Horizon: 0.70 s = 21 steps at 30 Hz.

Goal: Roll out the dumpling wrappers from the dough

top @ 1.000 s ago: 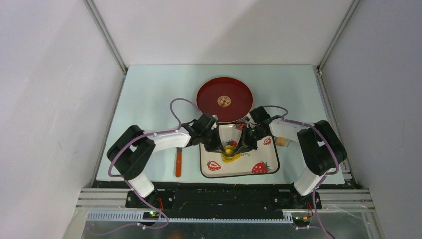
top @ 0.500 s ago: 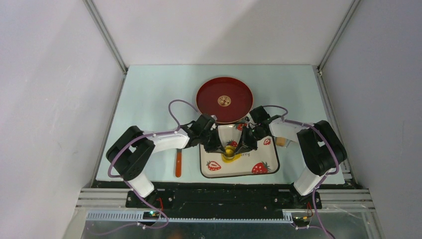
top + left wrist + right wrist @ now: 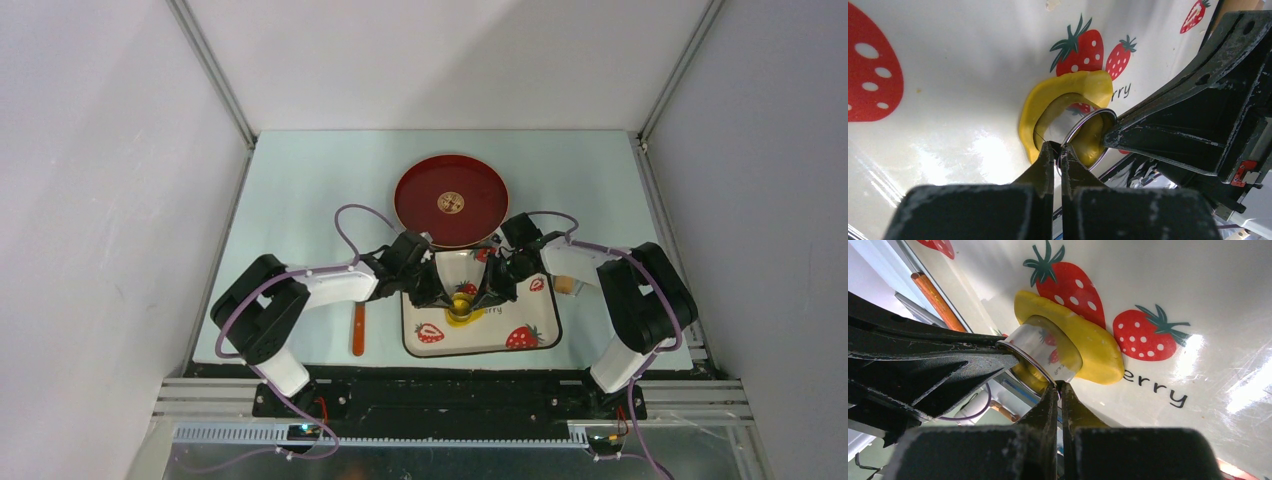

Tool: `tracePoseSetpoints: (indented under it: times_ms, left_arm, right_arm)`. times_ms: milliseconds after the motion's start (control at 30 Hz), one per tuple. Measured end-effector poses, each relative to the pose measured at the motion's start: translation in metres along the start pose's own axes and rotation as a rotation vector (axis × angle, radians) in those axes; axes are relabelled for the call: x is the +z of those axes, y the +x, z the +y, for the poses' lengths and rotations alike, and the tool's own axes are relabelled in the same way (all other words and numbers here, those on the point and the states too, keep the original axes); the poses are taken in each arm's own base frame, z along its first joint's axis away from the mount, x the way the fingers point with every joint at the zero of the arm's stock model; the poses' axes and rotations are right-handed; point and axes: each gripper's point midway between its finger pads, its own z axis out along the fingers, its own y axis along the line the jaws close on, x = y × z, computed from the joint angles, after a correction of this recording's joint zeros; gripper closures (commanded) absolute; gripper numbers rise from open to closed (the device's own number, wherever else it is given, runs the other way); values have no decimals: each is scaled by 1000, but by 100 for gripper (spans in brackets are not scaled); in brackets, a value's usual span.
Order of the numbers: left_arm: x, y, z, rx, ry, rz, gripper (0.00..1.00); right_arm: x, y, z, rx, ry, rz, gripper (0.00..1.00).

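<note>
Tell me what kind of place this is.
Likely a robot lab cell, not a kitchen: white panel walls on aluminium framing, left arm and right arm bolted at the table edge, yellow dough around a metal ring on a strawberry tray.

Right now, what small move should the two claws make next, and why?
Probably open and let go of the ring cutter: left claw and right claw both pinch its rim, and it sits pressed into the dough on the strawberry tray.

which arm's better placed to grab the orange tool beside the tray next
Left, likely: the orange tool lies on the left gripper's side of the tray; the right gripper is across it.
</note>
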Motion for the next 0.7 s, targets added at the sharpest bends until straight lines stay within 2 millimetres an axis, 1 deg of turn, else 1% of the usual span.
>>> tracePoseSetpoints:
  times_ms: [700]
  left_arm:
    - [0, 1, 1, -35, -6, 1, 100]
  right_arm:
    - [3, 3, -3, 20, 19, 23, 100]
